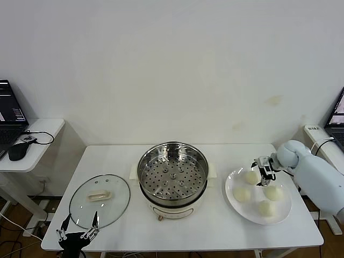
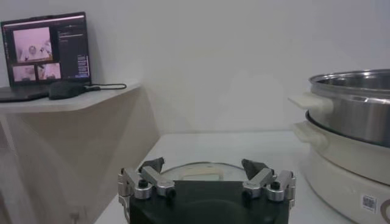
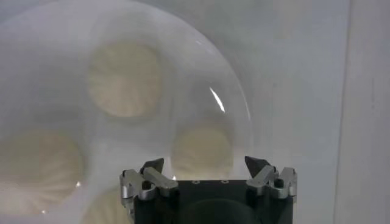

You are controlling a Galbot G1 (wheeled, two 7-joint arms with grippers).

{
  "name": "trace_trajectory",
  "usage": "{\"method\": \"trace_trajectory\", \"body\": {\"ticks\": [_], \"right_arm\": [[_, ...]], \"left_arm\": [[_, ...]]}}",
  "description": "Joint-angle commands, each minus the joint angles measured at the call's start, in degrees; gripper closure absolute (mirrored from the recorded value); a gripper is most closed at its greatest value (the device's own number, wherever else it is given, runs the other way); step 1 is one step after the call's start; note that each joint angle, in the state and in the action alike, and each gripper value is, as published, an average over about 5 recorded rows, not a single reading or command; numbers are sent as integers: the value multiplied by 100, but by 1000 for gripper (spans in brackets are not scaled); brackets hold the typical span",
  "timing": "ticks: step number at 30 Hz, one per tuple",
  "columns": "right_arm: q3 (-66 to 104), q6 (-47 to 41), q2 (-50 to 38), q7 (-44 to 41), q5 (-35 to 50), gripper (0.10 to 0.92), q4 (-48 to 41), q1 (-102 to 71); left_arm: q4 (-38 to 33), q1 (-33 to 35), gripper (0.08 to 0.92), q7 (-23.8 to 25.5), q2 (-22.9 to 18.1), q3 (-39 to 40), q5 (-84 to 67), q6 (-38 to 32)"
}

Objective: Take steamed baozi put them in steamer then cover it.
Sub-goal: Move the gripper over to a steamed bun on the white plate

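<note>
Nearest the lens, black-and-silver right gripper: fingers spread fully wide, nothing between them, poised directly above flat white round plate at the table's right end. Below those fingers, four small cream-white pleated steamed baozi sitting on the plate, all four accounted for, none lifted. Seems aimed at the bun on the plate's far side, closest to the steamer.

Left gripper raised at the near left edge of white rectangular table, fingers likewise wide apart and empty, just beside the near rim of round clear glass cover with metal rim and cream-white oblong handle. Cover flat on the table, left of the pot, untouched. Left arm looks idle, waiting.

Round shiny stainless-steel steamer with perforated floor at table centre, atop white electric pot base, between cover and plate. Basket bare, holes all visible, no bun inside.

Beyond, small white side table at far left with black laptop and black mouse.

Progress, judged from this layout: nothing yet completed. First grasp apparently in preparation. Remaining: four transfers from plate to basket, then cover lifted and set on the steamer.
</note>
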Motion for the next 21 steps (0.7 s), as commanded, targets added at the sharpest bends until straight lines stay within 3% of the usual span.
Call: {"method": "trace_trajectory", "body": {"ticks": [1, 21], "right_arm": [[-51, 13, 149, 1, -130, 203, -215, 62], [-29, 33, 179, -10, -172, 412, -248, 43]], "left_arm": [[1, 0, 177, 0, 2, -1, -2, -3], [-43, 18, 177, -8, 4, -26, -18, -17]]}}
